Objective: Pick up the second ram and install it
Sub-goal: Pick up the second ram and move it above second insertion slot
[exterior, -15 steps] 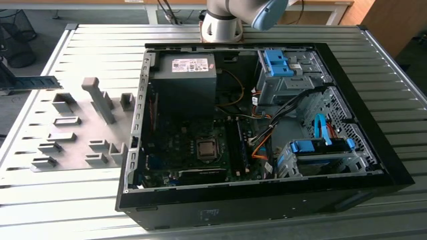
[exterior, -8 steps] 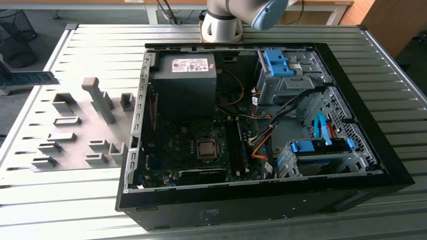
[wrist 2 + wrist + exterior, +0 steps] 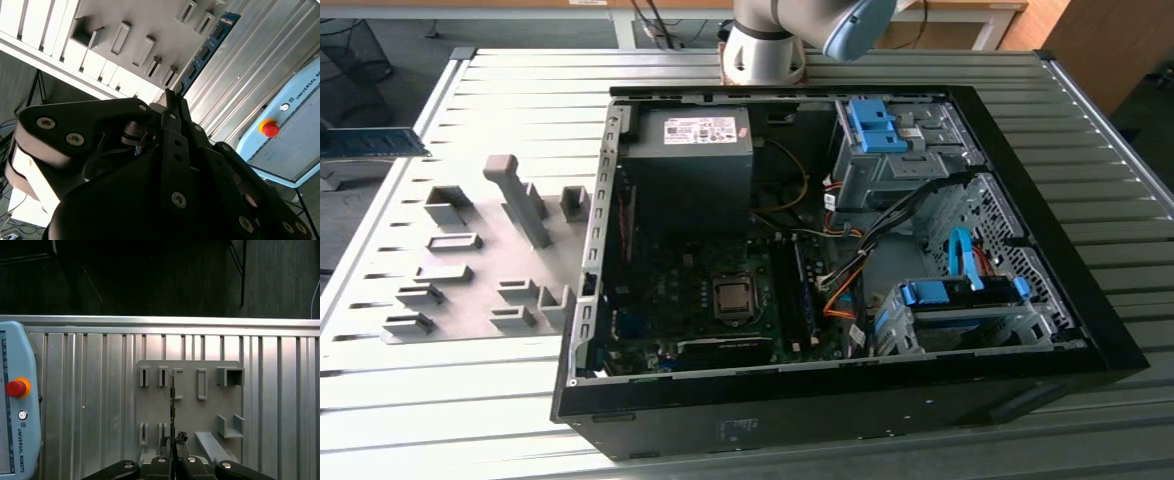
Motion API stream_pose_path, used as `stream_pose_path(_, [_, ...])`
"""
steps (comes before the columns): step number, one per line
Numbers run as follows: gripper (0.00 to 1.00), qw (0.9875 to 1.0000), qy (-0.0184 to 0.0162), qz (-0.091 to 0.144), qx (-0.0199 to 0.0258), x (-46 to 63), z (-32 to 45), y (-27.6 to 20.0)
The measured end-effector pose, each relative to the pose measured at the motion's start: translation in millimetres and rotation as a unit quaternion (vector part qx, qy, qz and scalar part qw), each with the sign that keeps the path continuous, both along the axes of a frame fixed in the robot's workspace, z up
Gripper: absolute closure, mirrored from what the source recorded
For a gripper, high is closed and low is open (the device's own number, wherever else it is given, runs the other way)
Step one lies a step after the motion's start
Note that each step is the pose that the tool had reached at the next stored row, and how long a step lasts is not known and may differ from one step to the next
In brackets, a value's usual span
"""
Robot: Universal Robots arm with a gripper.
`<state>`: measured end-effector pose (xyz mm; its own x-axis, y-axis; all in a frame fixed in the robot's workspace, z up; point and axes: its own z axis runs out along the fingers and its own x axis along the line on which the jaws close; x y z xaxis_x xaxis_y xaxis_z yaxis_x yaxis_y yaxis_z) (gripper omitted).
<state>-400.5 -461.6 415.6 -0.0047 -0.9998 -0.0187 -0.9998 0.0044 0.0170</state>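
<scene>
Up close, the gripper [image 3: 172, 441] has its jaws pinched on the second ram [image 3: 206, 49], and the blue stick runs straight out from the tips, edge-on in the first wrist view. The wrist faces down over the grey holder plate [image 3: 192, 412]. The stick looks lifted clear of it, though that's hard to judge. Ribbed desk [image 3: 90, 390] beyond, teach pendant [image 3: 15, 405] alongside. In the exterior view the arm [image 3: 767, 45] rises behind the open computer case [image 3: 854, 405].

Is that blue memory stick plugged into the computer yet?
Out: the second ram is pinched in the gripper at the grey holder plate.
</scene>
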Motion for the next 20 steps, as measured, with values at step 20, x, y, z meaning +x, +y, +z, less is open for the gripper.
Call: stream_pose_path(20, [0.86,1.0000,0.0001,0.000,-0.0002,1.1,15.5,0.2])
